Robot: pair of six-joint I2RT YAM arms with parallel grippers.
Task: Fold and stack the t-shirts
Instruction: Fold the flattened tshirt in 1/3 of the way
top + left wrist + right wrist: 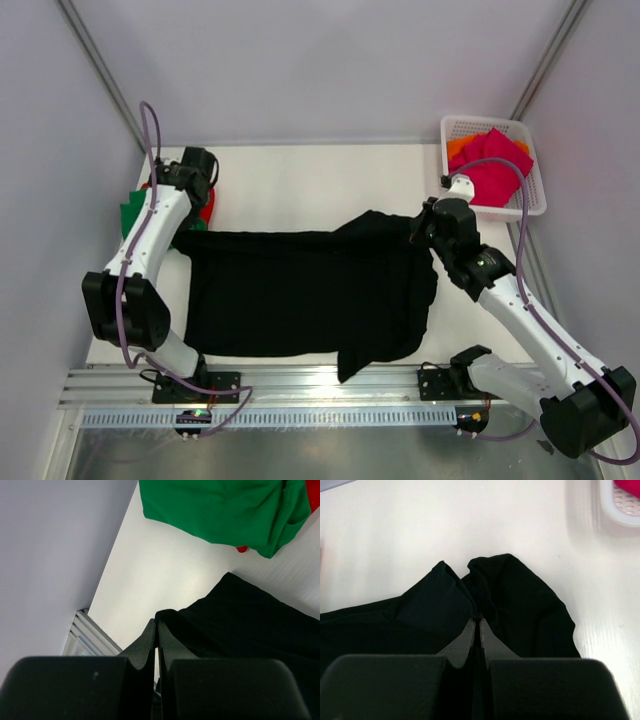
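Note:
The large black t-shirt (300, 290) hangs by its far edge between my grippers, held up over the middle of the table, its right part rumpled. My left gripper (192, 225) is shut on its far left corner, shown in the left wrist view (157, 622) with black cloth (260, 625) at the tips. My right gripper (420, 230) is shut on a pinch of the shirt's far right corner, seen in the right wrist view (478, 617) with bunched black cloth (510, 600) ahead. A green t-shirt (130, 212) and a red t-shirt (207, 210) lie at the far left, under my left arm.
A white lattice basket (480, 122) at the far right holds a magenta-pink t-shirt (495, 170) and an orange t-shirt (458, 148). The green t-shirt (225, 510) lies just beyond my left gripper. Walls close both sides. A metal rail (300, 385) runs along the near edge.

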